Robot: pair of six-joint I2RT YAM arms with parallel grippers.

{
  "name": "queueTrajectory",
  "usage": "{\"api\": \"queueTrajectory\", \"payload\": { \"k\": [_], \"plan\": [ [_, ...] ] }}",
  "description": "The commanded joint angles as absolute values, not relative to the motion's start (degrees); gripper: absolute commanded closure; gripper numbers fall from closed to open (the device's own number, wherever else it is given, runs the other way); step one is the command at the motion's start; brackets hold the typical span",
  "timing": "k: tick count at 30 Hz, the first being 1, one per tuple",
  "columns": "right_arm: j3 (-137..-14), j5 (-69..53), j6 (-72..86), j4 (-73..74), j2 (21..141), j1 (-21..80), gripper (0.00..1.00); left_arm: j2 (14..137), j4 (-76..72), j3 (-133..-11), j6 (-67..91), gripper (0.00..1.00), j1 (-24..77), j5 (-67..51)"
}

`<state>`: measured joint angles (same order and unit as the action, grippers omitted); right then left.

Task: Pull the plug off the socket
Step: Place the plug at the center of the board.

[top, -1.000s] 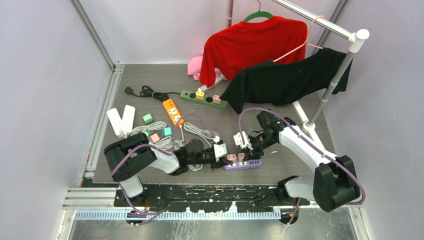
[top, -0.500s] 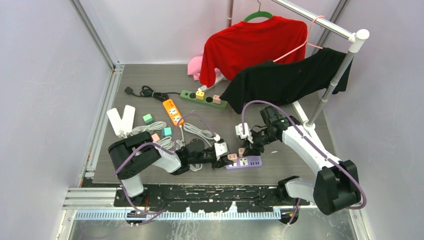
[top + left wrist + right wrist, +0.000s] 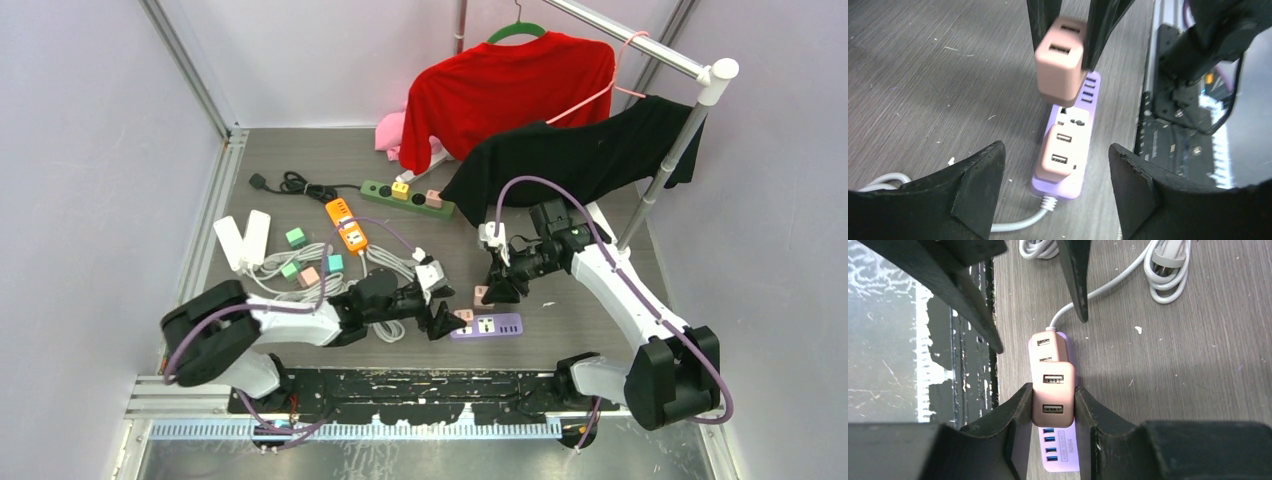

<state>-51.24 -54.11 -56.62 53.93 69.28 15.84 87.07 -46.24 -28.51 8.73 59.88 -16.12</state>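
A purple socket strip (image 3: pixel 497 326) (image 3: pixel 1071 118) (image 3: pixel 1063 454) lies flat near the table's front edge. One pink plug (image 3: pixel 465 315) (image 3: pixel 1059 156) (image 3: pixel 1046 346) sits in its cable end. My right gripper (image 3: pixel 489 293) (image 3: pixel 1053 407) is shut on a second pink plug (image 3: pixel 481 295) (image 3: pixel 1060 61) (image 3: pixel 1052 396), which hangs free just above the strip. My left gripper (image 3: pixel 441 319) (image 3: pixel 1058 192) stands open at the strip's cable end. Its fingers (image 3: pixel 975 187) straddle that end without touching it.
Behind lie a green strip (image 3: pixel 406 198) with plugs, an orange strip (image 3: pixel 346 223), two white strips (image 3: pixel 242 240), loose small plugs (image 3: pixel 309 270) and coiled white cable (image 3: pixel 392 262). A garment rack (image 3: pixel 655 185) with red and black shirts stands at the back right.
My right gripper has lifted its pink plug up off the purple strip. My left gripper, shut by the strip before, has opened and risen slightly.
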Motion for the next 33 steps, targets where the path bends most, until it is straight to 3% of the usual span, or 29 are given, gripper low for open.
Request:
{"api": "queueTrajectory", "payload": {
  "k": [1,6,9,17,21,33],
  "plan": [
    [-53.6,-57.2,-49.6,52.1,67.9,15.1,0.98,77.5,-32.3,-33.2,18.7,0.24,59.5,-13.3],
    [-53.5,-57.1,-49.3,51.8,67.4,14.7,0.98,64.4,-13.7,-44.1,31.9,0.23,59.5,-10.1],
    [-53.5,-57.1,-49.2,51.9,67.4,14.4,0.98,59.6,-4.0,-53.0,39.8,0.22,59.5,-2.1],
    [-53.4,-59.4,-49.0,52.1,67.3,11.5,0.98,62.8,25.8,-83.1,57.2,0.22,61.0,15.9],
    [-53.4,-59.2,-49.6,52.6,68.2,9.6,0.98,63.9,29.5,-91.2,57.7,0.22,62.2,17.5],
    [-53.4,-59.6,-49.7,52.9,69.3,7.9,0.98,64.4,35.2,-99.7,55.5,0.21,62.3,22.0]
  ]
}}
